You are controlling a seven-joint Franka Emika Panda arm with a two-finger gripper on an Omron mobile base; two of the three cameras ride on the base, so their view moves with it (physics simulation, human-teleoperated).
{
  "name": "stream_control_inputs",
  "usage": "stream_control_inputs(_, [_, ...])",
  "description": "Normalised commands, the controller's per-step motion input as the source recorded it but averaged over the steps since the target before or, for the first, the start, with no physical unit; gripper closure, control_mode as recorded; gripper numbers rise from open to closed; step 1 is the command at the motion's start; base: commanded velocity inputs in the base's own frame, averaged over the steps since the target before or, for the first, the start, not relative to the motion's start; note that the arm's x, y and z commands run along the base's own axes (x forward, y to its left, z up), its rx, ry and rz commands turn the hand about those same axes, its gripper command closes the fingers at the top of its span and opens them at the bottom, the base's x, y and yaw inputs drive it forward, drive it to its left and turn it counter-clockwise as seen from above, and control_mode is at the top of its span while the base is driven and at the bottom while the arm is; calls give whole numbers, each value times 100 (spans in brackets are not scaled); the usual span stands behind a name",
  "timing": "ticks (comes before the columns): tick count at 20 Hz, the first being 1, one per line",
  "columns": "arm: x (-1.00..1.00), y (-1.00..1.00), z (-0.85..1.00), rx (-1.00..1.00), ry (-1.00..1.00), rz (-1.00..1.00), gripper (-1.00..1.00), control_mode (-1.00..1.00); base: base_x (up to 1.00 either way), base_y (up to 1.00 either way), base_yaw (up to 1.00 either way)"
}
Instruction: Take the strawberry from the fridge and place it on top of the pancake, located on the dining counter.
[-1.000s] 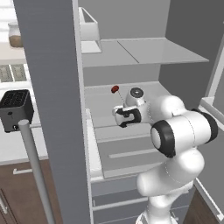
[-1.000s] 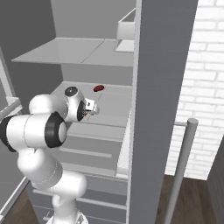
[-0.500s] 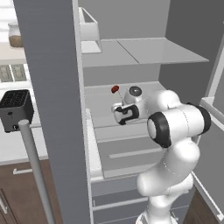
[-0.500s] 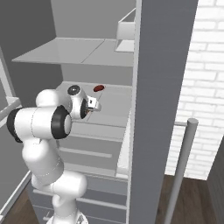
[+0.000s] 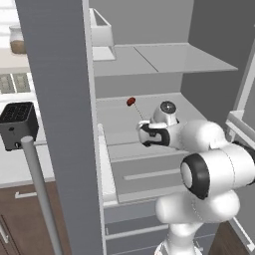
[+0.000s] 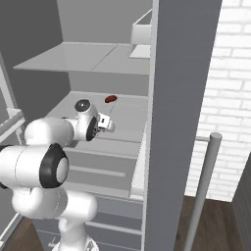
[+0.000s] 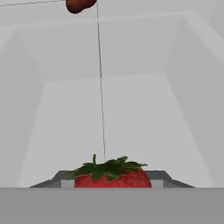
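Fridge [image 5: 60, 99] open, pale grey shelves inside. Gripper [image 5: 144, 135] over middle shelf [image 5: 119, 122], jaws clamped on strawberry [image 7: 112, 176]. Maroon fruit [image 5: 131, 101] farther back. Toaster [image 5: 17, 124] left; brick wall [image 6: 230, 98] right.

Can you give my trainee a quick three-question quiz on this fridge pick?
1. True or false: the strawberry sits between the fingertips of the hand.
2. Which fruit lies further back on the fridge shelf: A. darker maroon fruit, B. lemon, C. grape?
3. Fill in: the toaster stands to the ___ of the open fridge door in the left base view.

Key: 1 true; 2 A; 3 left.
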Motion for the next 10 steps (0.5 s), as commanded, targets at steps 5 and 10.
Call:
stream_control_inputs(5, [-100,-4,88,3,5,-6,100,-100,0,0,0])
stream_control_inputs(10, [-100,0,100,0,11,0,100,-100,0,0,0])
